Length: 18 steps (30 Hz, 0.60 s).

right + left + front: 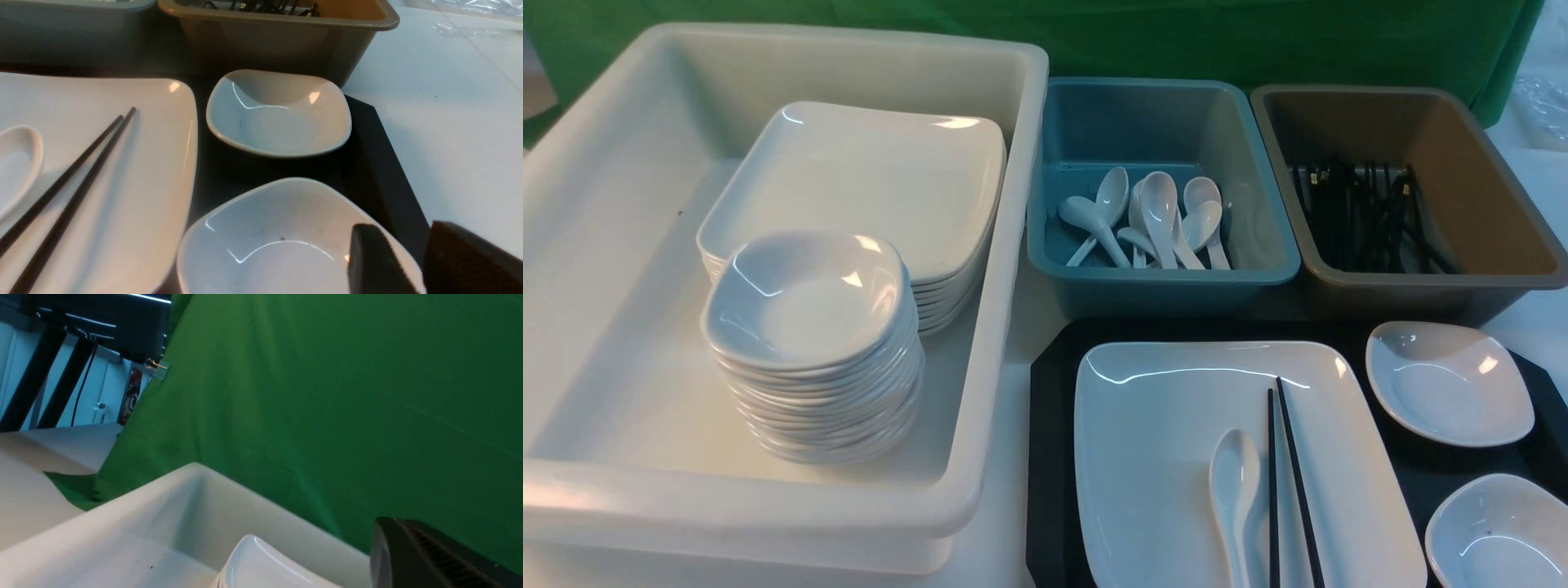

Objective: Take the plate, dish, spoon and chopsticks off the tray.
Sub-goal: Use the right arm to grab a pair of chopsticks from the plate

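1. On tray (1054, 457): plate (1160, 457) carries spoon (1235, 482) and chopsticks (1286, 482); far dish (1450, 384) and near dish (1499, 531) sit beside it.
2. Right claw (402, 232) is part open, empty, by near dish; left claw (384, 543) is shut, empty.
3. Risk: lifting plate first would likely roll chopsticks and spoon off; a glossy dish rim may slip from a shallow pinch.

You have soft, even light from above, with white glare streaks along the far rim of the plate (1168, 371) and in the dish (1450, 384) right of it. The chopsticks (1271, 474) on the plate throw only faint shadows. Your left wrist view looks dim and soft, perhaps out of focus
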Motion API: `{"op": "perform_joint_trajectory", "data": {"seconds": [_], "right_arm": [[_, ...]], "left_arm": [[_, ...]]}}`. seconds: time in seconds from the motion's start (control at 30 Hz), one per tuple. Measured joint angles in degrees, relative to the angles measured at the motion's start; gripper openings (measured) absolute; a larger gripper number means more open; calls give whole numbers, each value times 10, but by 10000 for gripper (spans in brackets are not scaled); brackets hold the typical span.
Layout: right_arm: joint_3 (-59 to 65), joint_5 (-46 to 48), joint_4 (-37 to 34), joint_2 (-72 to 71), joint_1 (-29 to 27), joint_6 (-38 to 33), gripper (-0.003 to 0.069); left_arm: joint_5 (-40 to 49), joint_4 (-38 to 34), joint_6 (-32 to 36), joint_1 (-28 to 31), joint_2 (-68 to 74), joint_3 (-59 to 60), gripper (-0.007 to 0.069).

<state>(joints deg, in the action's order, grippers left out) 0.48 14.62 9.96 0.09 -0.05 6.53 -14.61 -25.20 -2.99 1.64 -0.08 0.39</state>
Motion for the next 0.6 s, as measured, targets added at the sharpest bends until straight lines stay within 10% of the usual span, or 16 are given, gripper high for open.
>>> {"op": "perform_joint_trajectory", "data": {"seconds": [0.33,0.6], "right_arm": [[0,-166,-84,0,0,119,238],[0,-317,-119,0,0,290,238]], "left_arm": [[-112,108,-227,0,-1,-62,4],[240,242,-238,0,115,-334,4]]}}
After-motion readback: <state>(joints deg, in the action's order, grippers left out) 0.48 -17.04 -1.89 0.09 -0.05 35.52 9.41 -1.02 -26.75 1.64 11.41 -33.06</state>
